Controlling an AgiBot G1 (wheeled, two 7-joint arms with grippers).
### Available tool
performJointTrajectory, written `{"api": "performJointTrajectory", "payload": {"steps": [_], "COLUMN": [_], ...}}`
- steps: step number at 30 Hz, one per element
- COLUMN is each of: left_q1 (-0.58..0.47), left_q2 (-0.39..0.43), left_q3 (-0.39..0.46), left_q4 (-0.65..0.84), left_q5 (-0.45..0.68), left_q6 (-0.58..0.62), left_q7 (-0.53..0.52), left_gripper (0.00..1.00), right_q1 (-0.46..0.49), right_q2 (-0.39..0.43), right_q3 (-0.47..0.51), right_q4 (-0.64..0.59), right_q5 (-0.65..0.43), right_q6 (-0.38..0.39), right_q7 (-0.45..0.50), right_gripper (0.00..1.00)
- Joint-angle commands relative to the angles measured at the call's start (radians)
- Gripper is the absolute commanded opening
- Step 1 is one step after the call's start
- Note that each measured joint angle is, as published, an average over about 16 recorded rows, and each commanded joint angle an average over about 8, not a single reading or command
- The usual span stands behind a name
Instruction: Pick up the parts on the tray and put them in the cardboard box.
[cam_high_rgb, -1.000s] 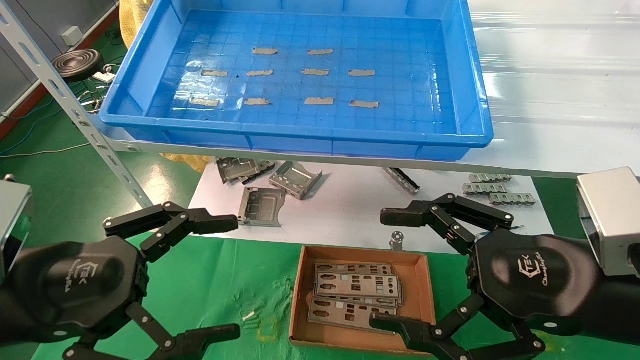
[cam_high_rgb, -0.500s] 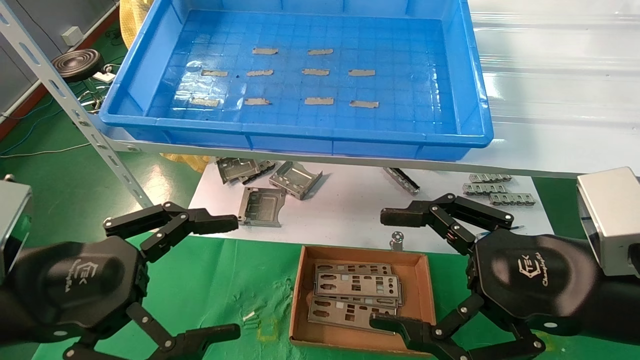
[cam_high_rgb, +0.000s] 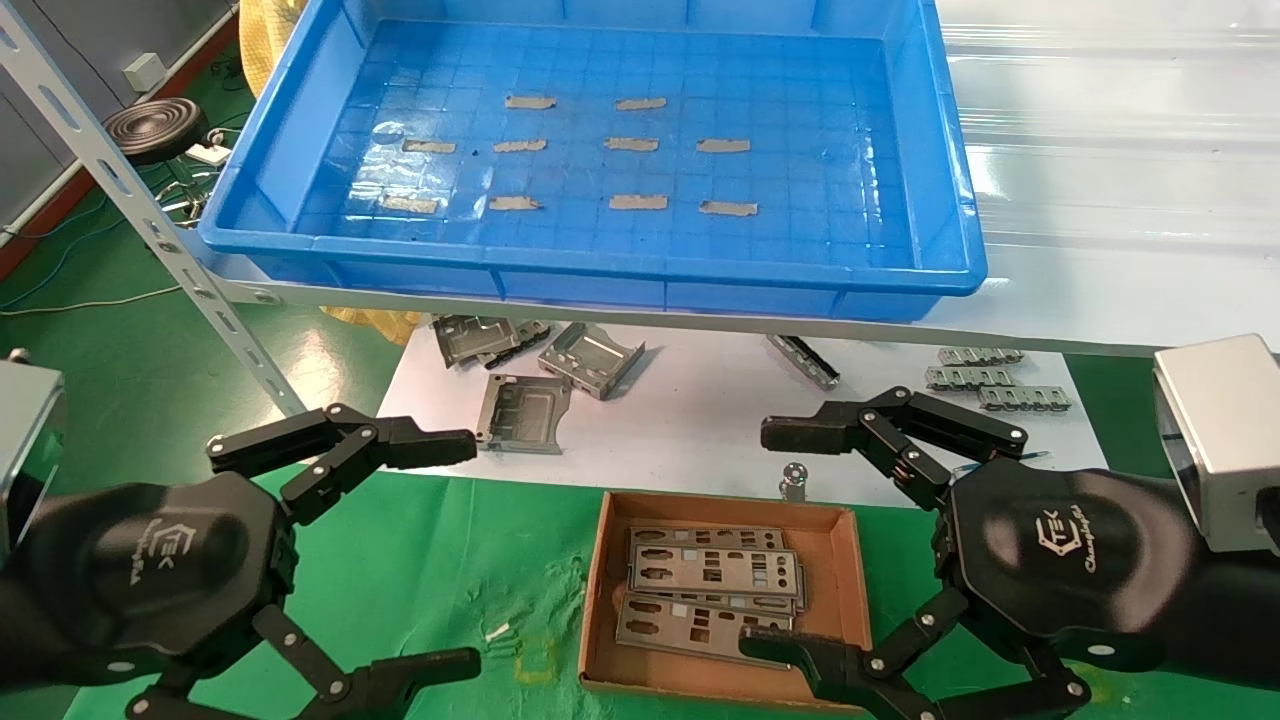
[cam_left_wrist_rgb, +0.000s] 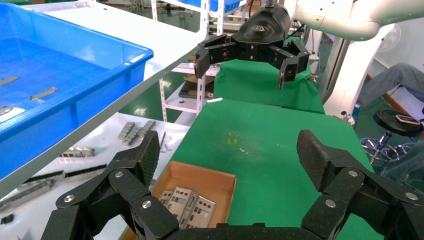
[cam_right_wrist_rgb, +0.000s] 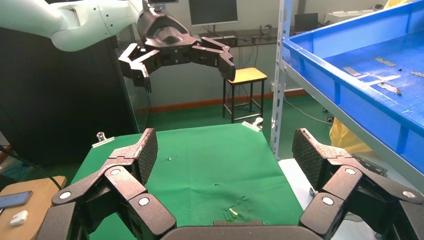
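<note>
- The tray (cam_high_rgb: 950, 230) sits on the upper shelf; its floor shows only grey tape strips (cam_high_rgb: 630, 143); no parts are left in it as far as the head view shows.
- The parts (cam_high_rgb: 715, 575) lie stacked flat in the box (cam_high_rgb: 600, 590), which rests on the green cloth (cam_high_rgb: 450, 560) below the shelf; at least three plates overlap there.
- The left gripper (cam_high_rgb: 445, 545) hangs over the cloth beside the box, fingers spread wide, holding nothing.
- The right gripper (cam_high_rgb: 775, 540) hangs at the box's right side, also wide open and empty; its lower finger reaches over the near plates, and I cannot tell whether it touches them.
- Folded brackets (cam_high_rgb: 590, 358) lie on the white sheet (cam_high_rgb: 690, 420) beyond the box; they are not parts.
- Judgement: the job looks finished; nothing seems left to move.
</note>
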Motion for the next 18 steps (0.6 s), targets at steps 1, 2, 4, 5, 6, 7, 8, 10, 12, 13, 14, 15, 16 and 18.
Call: {"api": "performJointTrajectory", "payload": {"steps": [1, 2, 4, 5, 6, 7, 8, 10, 12, 13, 14, 15, 16, 18], "left_q1": [0.0, 0.0, 0.0, 0.0, 0.0, 0.0, 0.0, 0.0, 0.0, 0.0, 0.0, 0.0, 0.0, 0.0], "left_q2": [0.0, 0.0, 0.0, 0.0, 0.0, 0.0, 0.0, 0.0, 0.0, 0.0, 0.0, 0.0, 0.0, 0.0], "left_q3": [0.0, 0.0, 0.0, 0.0, 0.0, 0.0, 0.0, 0.0, 0.0, 0.0, 0.0, 0.0, 0.0, 0.0], "left_q4": [0.0, 0.0, 0.0, 0.0, 0.0, 0.0, 0.0, 0.0, 0.0, 0.0, 0.0, 0.0, 0.0, 0.0], "left_q5": [0.0, 0.0, 0.0, 0.0, 0.0, 0.0, 0.0, 0.0, 0.0, 0.0, 0.0, 0.0, 0.0, 0.0], "left_q6": [0.0, 0.0, 0.0, 0.0, 0.0, 0.0, 0.0, 0.0, 0.0, 0.0, 0.0, 0.0, 0.0, 0.0], "left_q7": [0.0, 0.0, 0.0, 0.0, 0.0, 0.0, 0.0, 0.0, 0.0, 0.0, 0.0, 0.0, 0.0, 0.0], "left_gripper": [1.0, 1.0, 1.0, 1.0, 1.0, 1.0, 1.0, 1.0, 1.0, 1.0, 1.0, 1.0, 1.0, 1.0], "right_q1": [0.0, 0.0, 0.0, 0.0, 0.0, 0.0, 0.0, 0.0, 0.0, 0.0, 0.0, 0.0, 0.0, 0.0], "right_q2": [0.0, 0.0, 0.0, 0.0, 0.0, 0.0, 0.0, 0.0, 0.0, 0.0, 0.0, 0.0, 0.0, 0.0], "right_q3": [0.0, 0.0, 0.0, 0.0, 0.0, 0.0, 0.0, 0.0, 0.0, 0.0, 0.0, 0.0, 0.0, 0.0], "right_q4": [0.0, 0.0, 0.0, 0.0, 0.0, 0.0, 0.0, 0.0, 0.0, 0.0, 0.0, 0.0, 0.0, 0.0], "right_q5": [0.0, 0.0, 0.0, 0.0, 0.0, 0.0, 0.0, 0.0, 0.0, 0.0, 0.0, 0.0, 0.0, 0.0], "right_q6": [0.0, 0.0, 0.0, 0.0, 0.0, 0.0, 0.0, 0.0, 0.0, 0.0, 0.0, 0.0, 0.0, 0.0], "right_q7": [0.0, 0.0, 0.0, 0.0, 0.0, 0.0, 0.0, 0.0, 0.0, 0.0, 0.0, 0.0, 0.0, 0.0], "right_gripper": [1.0, 1.0, 1.0, 1.0, 1.0, 1.0, 1.0, 1.0, 1.0, 1.0, 1.0, 1.0, 1.0, 1.0]}}
